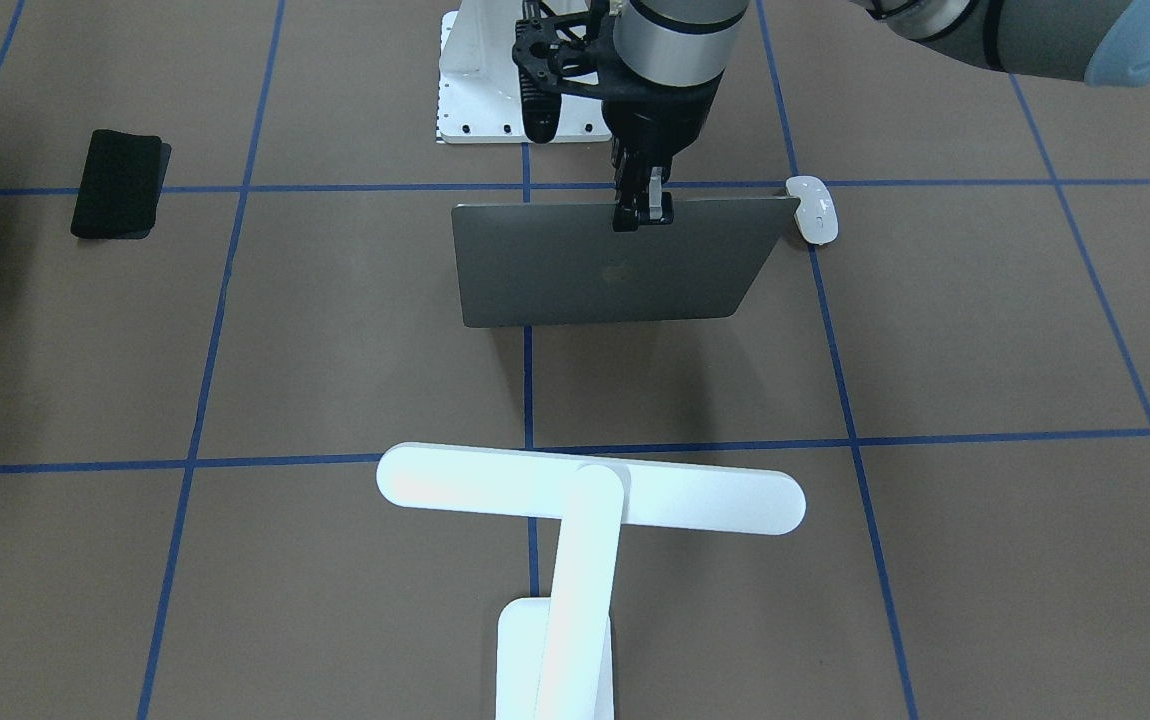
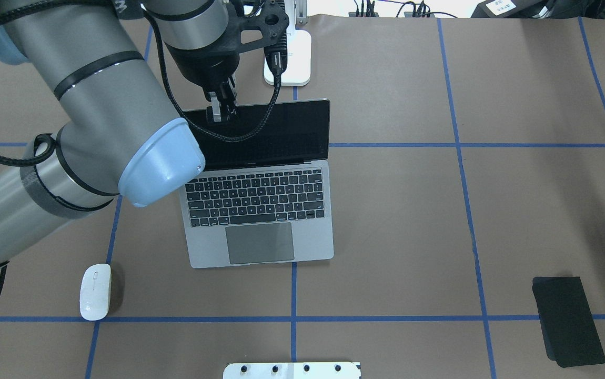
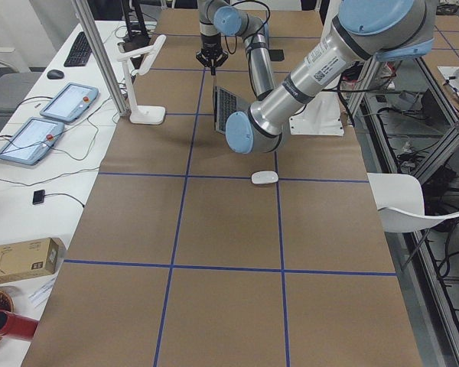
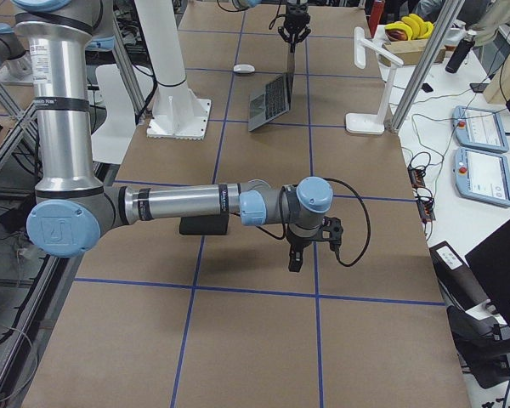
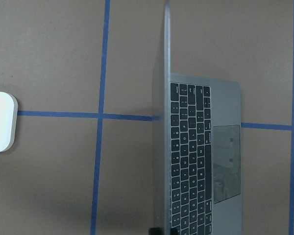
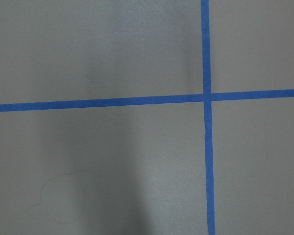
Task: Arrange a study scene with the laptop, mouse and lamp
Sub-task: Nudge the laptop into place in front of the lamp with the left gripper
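The grey laptop stands open at mid-table, its lid upright and facing me. My left gripper is shut on the lid's top edge; the left wrist view looks down along the lid and keyboard. The white mouse lies on the table left of the laptop, apart from it. The white T-shaped lamp stands beyond the laptop, its base near the far edge. My right gripper hangs over bare table; it is open.
A black mat lies at the near right. A white bolted bracket sits at the near edge by my base. Blue tape lines cross the brown table. Tablets and cables lie beyond the far edge.
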